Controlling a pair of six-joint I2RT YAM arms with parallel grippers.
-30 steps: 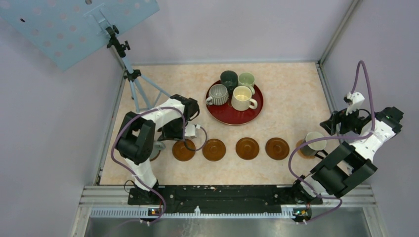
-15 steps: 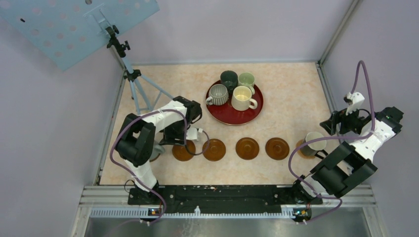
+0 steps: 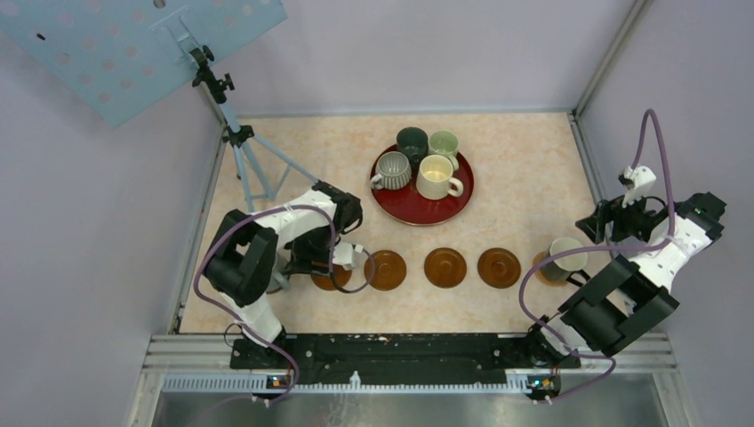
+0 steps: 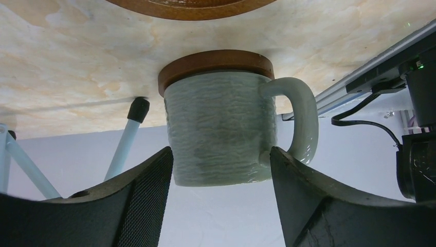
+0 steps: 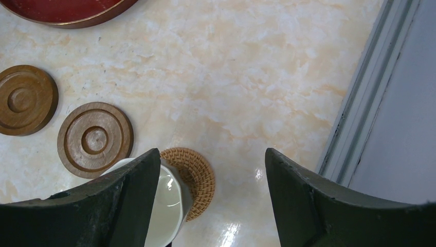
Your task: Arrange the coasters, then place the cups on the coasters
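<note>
In the left wrist view a pale green ribbed cup (image 4: pixel 221 134) stands on a brown coaster (image 4: pixel 216 64). My left gripper (image 4: pixel 221 170) is open, with one finger on each side of the cup and a small gap at the left. From above, that cup (image 3: pixel 281 277) is mostly hidden under the left gripper (image 3: pixel 293 265). Several brown coasters (image 3: pixel 385 269) lie in a row. At the right end an off-white cup (image 3: pixel 566 253) sits on a woven coaster (image 5: pixel 198 177). My right gripper (image 5: pixel 211 175) hangs open above it, holding nothing.
A dark-red round tray (image 3: pixel 405 209) at the back middle carries several more cups, including a ribbed grey one (image 3: pixel 392 169) and a cream one (image 3: pixel 436 176). A blue tripod (image 3: pixel 253 169) stands behind the left arm. A metal rail (image 5: pixel 360 103) borders the table on the right.
The left jaws have opened away from the pale green cup, which stays on its coaster. The left wrist has shifted slightly toward the near edge. The right arm has not moved.
</note>
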